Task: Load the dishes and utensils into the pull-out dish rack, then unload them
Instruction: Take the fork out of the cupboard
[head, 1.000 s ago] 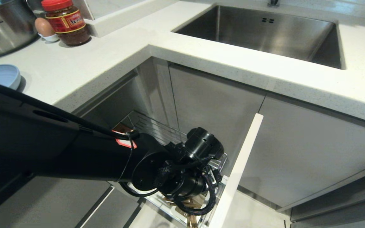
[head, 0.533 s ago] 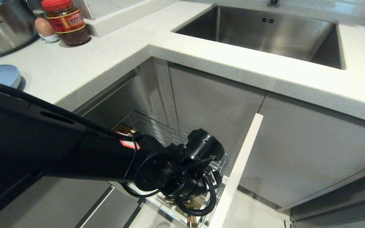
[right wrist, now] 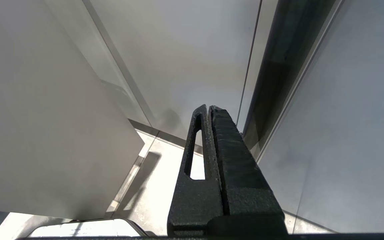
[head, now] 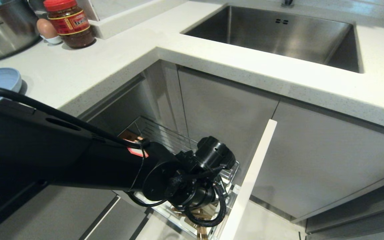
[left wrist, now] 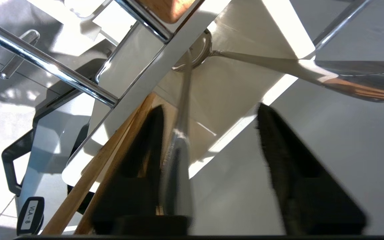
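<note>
Fingers [left wrist: 145, 150] of my left gripper [left wrist: 208, 106] are half-spread, gripping nothing yet. The fork [left wrist: 178, 150] handle runs btwn them, hard against one pad, w/ the other pad well apart. Its far end sits in the white utensil cup [left wrist: 232, 83] of the pull-out dish rack [left wrist: 45, 60]. Chopsticks [left wrist: 112, 160] lie just outside that near pad, almost touching it.

To do this well, I reckon: centre on the handle first so the squeeze doesn't shove it sideways, keep the chopsticks out of the pinch, then draw out along the handle, clear of the wires. Right gripper [right wrist: 208, 110] is parked, pads pressed together.
</note>
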Robot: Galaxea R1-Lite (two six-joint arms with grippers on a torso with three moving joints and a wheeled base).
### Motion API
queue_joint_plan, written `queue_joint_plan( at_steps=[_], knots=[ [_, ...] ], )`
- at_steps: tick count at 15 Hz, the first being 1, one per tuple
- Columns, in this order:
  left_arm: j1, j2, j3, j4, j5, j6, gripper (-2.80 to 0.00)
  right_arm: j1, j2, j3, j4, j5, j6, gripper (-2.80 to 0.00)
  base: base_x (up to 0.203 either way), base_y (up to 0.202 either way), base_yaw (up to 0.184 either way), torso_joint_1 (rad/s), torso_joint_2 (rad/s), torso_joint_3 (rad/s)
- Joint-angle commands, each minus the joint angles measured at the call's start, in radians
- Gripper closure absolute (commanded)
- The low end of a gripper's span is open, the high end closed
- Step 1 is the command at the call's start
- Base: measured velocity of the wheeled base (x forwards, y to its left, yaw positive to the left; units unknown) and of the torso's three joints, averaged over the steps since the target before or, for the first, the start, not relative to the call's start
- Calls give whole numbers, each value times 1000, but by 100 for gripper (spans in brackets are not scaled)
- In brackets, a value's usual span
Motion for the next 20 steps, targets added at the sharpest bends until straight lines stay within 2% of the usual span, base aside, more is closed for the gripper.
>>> queue_joint_plan(
  at_steps=[1, 11, 12, 20],
  knots=[
    [0, 2, 0, 1, 2, -6, 0, 0, -4, 0, -1, 0, 1, 0, 0, 0, 0, 0, 0, 0],
    [-2, -17, -3, 9, 6, -5, 0, 0, -4, 0, -1, 0, 1, 0, 0, 0, 0, 0, 0, 0],
    [-5, -20, -1, 10, 6, -3, -280, 0, -4, 0, -1, 0, 1, 0, 0, 0, 0, 0, 0, 0],
    [-26, -7, 4, 23, -2, -8, -280, 0, -4, 0, -1, 0, 1, 0, 0, 0, 0, 0, 0, 0]
  ],
)
